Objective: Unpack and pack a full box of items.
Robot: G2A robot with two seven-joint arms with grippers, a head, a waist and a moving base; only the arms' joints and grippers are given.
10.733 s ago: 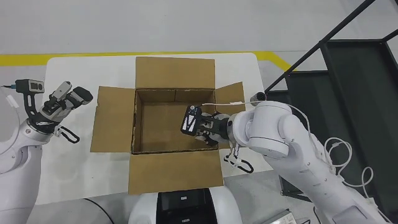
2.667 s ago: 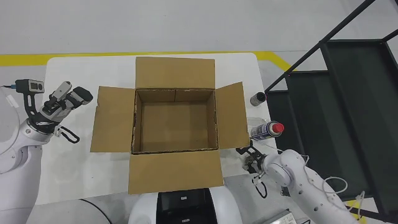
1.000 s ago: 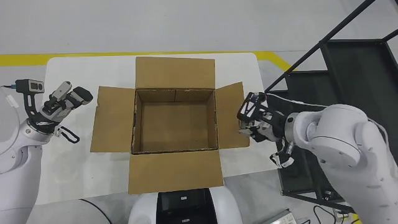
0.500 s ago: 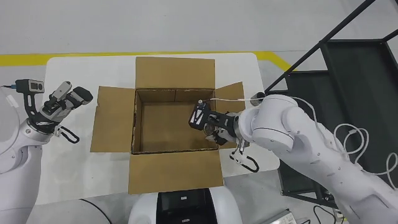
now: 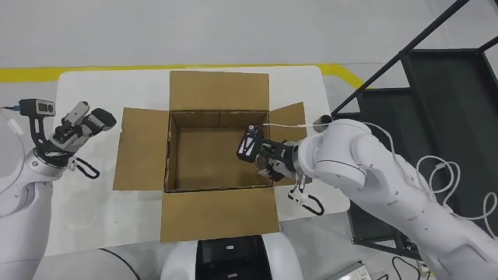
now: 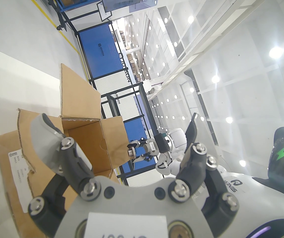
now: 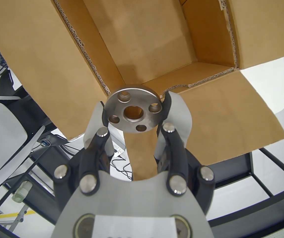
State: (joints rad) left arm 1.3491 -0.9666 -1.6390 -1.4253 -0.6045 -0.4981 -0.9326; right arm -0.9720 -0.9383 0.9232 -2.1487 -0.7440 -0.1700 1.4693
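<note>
Four flaps of the open brown cardboard box (image 5: 219,92) lie spread seen from above, the right gripper (image 5: 263,154) just inside its right edge; the left wrist camera shows the left gripper (image 6: 118,125) spread wide; the right one shows a round holed metal disc (image 7: 134,111) pinched over the box.

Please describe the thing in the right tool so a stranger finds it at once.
On the white table stands an open cardboard box. Above its right side the right tool is shut on a disc. It is round grey metal, with one centre hole and four smaller holes.
</note>
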